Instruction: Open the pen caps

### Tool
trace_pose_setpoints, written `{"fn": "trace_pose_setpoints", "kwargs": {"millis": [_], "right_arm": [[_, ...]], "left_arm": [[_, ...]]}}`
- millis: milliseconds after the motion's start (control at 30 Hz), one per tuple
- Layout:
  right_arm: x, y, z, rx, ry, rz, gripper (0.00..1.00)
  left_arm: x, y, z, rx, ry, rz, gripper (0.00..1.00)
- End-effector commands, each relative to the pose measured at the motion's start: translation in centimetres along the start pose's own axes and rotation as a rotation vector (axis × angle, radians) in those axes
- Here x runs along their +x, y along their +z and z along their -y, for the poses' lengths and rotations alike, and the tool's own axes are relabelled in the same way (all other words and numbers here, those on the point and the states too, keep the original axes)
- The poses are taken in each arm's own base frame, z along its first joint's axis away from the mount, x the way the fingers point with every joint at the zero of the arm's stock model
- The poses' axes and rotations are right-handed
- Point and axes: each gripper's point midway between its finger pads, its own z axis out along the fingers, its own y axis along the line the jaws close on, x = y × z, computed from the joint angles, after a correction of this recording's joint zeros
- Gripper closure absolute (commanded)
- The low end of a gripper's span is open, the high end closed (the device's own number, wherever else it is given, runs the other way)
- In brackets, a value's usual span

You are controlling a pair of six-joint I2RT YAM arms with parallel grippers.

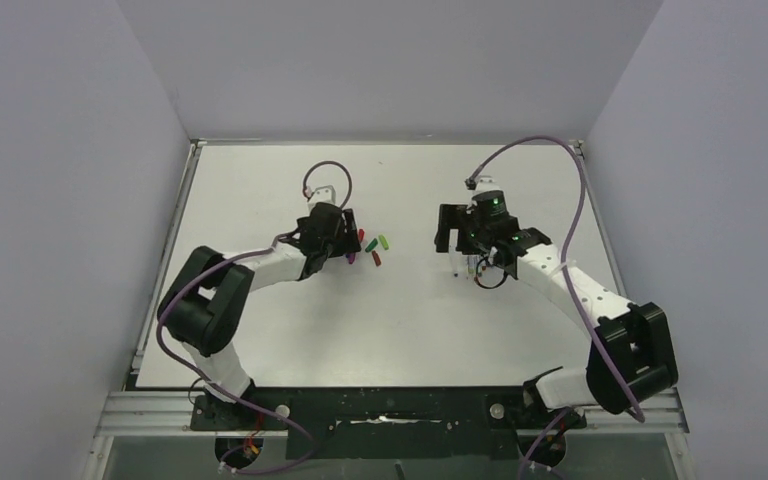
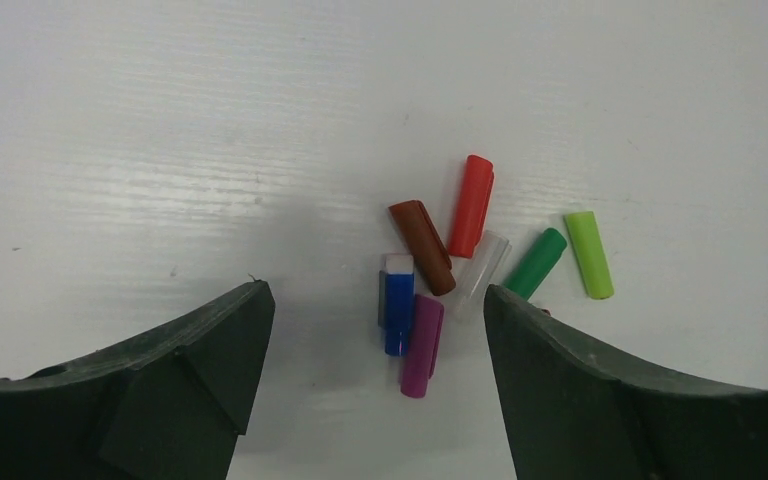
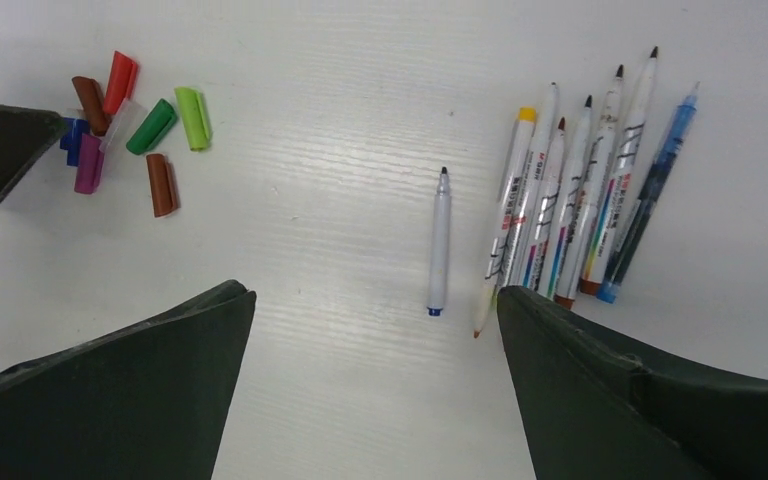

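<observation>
Several loose pen caps (image 1: 372,246) lie in a cluster on the white table. In the left wrist view they are red (image 2: 472,205), maroon (image 2: 422,246), blue (image 2: 397,303), purple (image 2: 421,345), clear (image 2: 482,270), green (image 2: 535,263) and lime (image 2: 589,254). My left gripper (image 2: 374,295) is open and empty just above the cluster. Uncapped pens (image 3: 570,200) lie in a row, and one pen (image 3: 439,243) lies apart to their left. My right gripper (image 3: 375,293) is open and empty above the table, beside that pen.
Another maroon cap (image 3: 161,184) lies a little apart from the cluster. A finger (image 3: 0,150) of the left gripper shows at the left edge of the right wrist view. The table (image 1: 400,330) is walled at the back and both sides.
</observation>
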Motion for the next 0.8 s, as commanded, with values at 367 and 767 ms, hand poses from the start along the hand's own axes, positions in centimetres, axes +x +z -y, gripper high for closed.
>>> {"fn": "trace_pose_setpoints", "kwargs": {"millis": [367,767], "right_arm": [[-2.2,-6.7,11.5,0.423,0.037,0.389,0.02],[-0.9,-5.6,19.7,0.627,0.094,0.568,0.02]], "left_arm": [[-8.8,-14.1,-1.8,0.088,-0.118,0.446,0.21],[-9.2,-19.1,-11.0,-0.147,-0.16,0.766,0.21]]}}
